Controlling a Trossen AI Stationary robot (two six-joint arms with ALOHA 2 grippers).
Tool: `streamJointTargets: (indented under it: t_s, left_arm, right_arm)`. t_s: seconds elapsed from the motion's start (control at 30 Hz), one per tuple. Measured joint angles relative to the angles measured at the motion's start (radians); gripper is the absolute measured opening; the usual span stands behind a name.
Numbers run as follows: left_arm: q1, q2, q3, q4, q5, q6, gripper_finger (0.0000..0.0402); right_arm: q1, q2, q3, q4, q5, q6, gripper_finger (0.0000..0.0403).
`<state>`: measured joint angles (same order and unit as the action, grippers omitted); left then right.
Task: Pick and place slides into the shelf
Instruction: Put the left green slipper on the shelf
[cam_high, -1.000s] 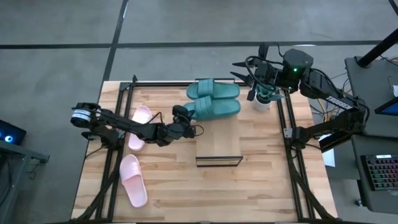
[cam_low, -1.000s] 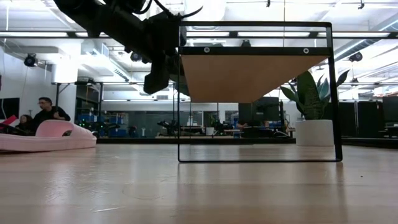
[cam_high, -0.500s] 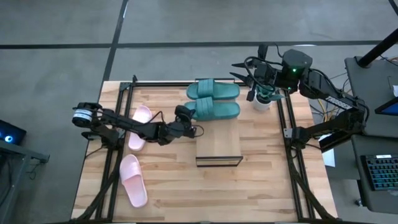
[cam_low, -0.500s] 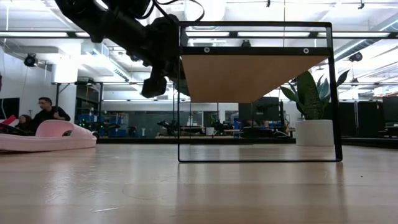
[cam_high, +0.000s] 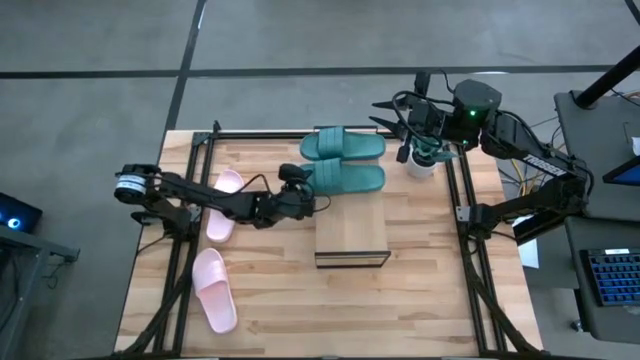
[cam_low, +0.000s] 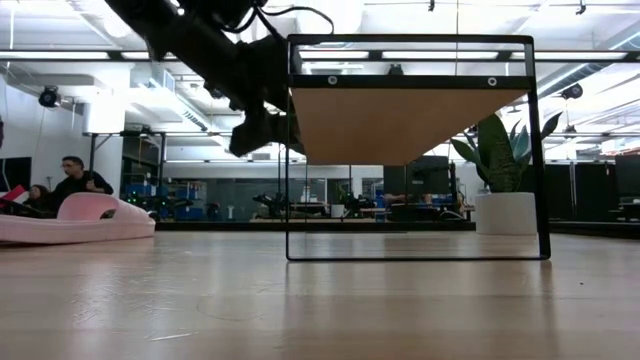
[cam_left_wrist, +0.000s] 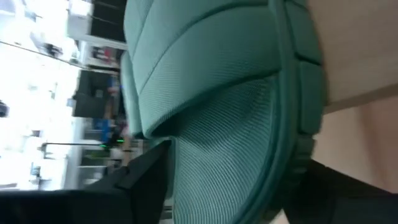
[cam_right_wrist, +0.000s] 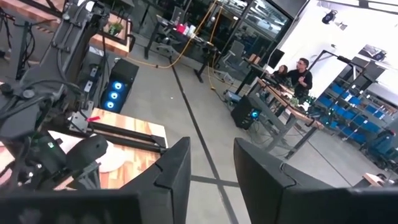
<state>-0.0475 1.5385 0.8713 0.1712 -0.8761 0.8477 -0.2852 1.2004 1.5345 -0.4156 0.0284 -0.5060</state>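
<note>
two teal slides (cam_high: 345, 161) lie side by side on the shelf (cam_high: 352, 236) top's far end; two pink slides (cam_high: 214, 289) lie on the table. left gripper (cam_high: 303, 186) is at the nearer teal slide's end, fingers parted, gripping nothing. right gripper (cam_high: 392, 117) is parked at the far corner, half open, empty.

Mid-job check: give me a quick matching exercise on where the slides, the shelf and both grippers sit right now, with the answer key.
Things:
1. teal slides
2. pink slides
3. left gripper
4. right gripper

Places:
A. on the table's left part, beside the left arm
B. raised at the table's far right corner, away from the slides
C. on the far end of the shelf, side by side
D. at the end of the nearer teal slide

Pairs: 1-C, 2-A, 3-D, 4-B
</note>
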Motion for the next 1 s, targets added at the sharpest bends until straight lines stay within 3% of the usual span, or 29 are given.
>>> streamJointTargets:
  t_s: [0.27,0.5,0.63,0.73,1.0]
  left_arm:
    - [-0.005,-0.084,0.033,-0.169,0.089,-0.111,0.0288]
    - [-0.019,-0.188,0.025,-0.243,0.092,-0.128,0.0290]
    - [-0.021,-0.231,0.019,-0.273,0.158,-0.188,0.0290]
    - [-0.022,-0.246,0.014,-0.289,0.211,-0.216,0.0290]
    - [-0.023,-0.240,0.013,-0.280,0.215,-0.222,0.0290]
  right_arm:
    - [0.000,0.000,0.000,0.000,0.000,0.000,0.0109]
    - [0.001,0.000,-0.001,0.000,0.000,0.000,0.0107]
    - [0.001,0.000,-0.002,-0.002,0.000,-0.003,0.0103]
    - [0.001,0.000,-0.002,-0.004,0.000,-0.003,0.0102]
    - [0.000,0.000,-0.002,-0.025,0.000,-0.003,0.0102]
